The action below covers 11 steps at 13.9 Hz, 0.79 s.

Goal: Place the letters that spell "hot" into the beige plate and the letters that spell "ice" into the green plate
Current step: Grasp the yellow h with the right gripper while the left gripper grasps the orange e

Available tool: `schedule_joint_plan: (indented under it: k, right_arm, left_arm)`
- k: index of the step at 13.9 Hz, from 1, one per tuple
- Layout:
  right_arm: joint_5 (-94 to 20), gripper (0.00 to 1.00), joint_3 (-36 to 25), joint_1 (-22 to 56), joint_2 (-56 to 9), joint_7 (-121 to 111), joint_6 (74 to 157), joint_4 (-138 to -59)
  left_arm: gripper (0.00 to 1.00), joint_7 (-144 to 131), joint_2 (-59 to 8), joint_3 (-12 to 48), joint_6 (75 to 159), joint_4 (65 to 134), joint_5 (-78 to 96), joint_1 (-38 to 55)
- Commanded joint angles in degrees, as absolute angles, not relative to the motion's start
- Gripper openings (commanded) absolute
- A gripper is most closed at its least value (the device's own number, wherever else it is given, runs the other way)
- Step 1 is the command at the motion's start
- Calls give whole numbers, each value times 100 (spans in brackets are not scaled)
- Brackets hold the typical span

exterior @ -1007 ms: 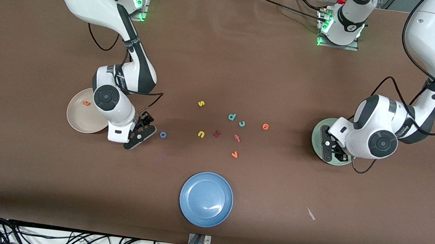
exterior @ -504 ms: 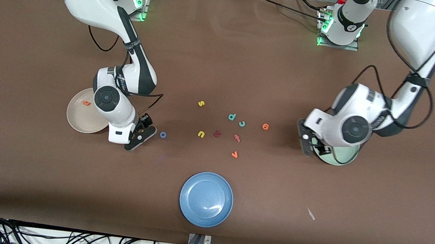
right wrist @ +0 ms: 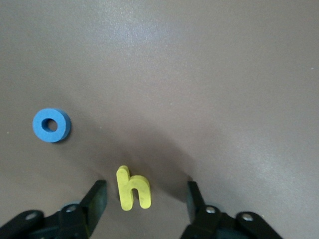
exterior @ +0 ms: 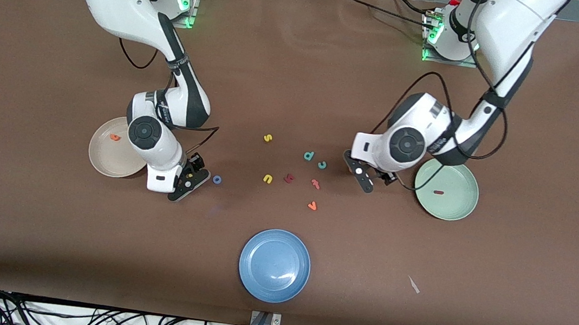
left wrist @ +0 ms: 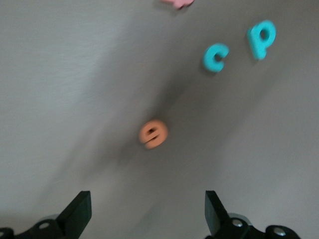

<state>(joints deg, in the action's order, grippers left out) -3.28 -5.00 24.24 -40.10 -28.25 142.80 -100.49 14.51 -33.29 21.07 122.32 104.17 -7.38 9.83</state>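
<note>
The beige plate [exterior: 104, 163] lies at the right arm's end with the orange "t" [exterior: 115, 137] in it. Beside it my right gripper [exterior: 187, 177] [right wrist: 145, 201] is low over the table, open, its fingers on either side of the yellow "h" [right wrist: 133, 188] without touching it. The blue "o" [exterior: 216, 179] [right wrist: 51, 125] lies close by. The green plate [exterior: 453, 208] holds the dark red "i" [exterior: 439, 192]. My left gripper [exterior: 365, 181] [left wrist: 147, 214] hangs open and empty over the orange "e" [left wrist: 153, 134], which the front view hides. Near it lies the teal "c" [exterior: 322, 164] [left wrist: 215, 57].
Other letters lie mid-table: teal "d" [exterior: 308, 156], yellow "s" [exterior: 267, 138], yellow "u" [exterior: 267, 178], a dark red letter [exterior: 289, 178], orange-red "f" [exterior: 315, 183], orange "v" [exterior: 312, 205]. A blue plate [exterior: 274, 265] sits nearer the front camera.
My left arm has swung from over the green plate to the orange "e", leaving the "i" in the plate. My right gripper's fingers have narrowed around the "h".
</note>
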Motion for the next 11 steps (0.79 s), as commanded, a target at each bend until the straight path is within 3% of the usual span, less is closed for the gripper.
schedule_joint_plan:
  k: [1, 3, 4, 7, 9, 11]
  right_arm:
    - [-396, 58, -396, 2320, -4096, -2962, 14326, -9932]
    - [-396, 44, -396, 2320, -4104, -2953, 14326, -9932]
    - [-396, 37, -396, 2329, -4104, -2944, 14326, -9932]
    - [-404, 13, -335, 2320, -4104, -2900, 14326, -9932]
    - [-719, 2, -325, 2320, -4096, -2909, 14326, -9932]
    - [-948, 0, -325, 2320, -4043, -2944, 14239, -9818]
  left_arm:
    - [100, 390, -3489, 2048, 12567, 10459, -694, 1353]
    - [96, -120, -3516, 2039, 12621, 10441, -694, 1327]
    - [89, -454, -3516, 2013, 12673, 10433, -694, 1327]
    - [85, -729, -3524, 1855, 12770, 10433, -694, 1275]
    - [74, -1149, -3655, 1820, 12901, 10424, -694, 1292]
    - [69, -1598, -3744, 1819, 13034, 10424, -755, 1371]
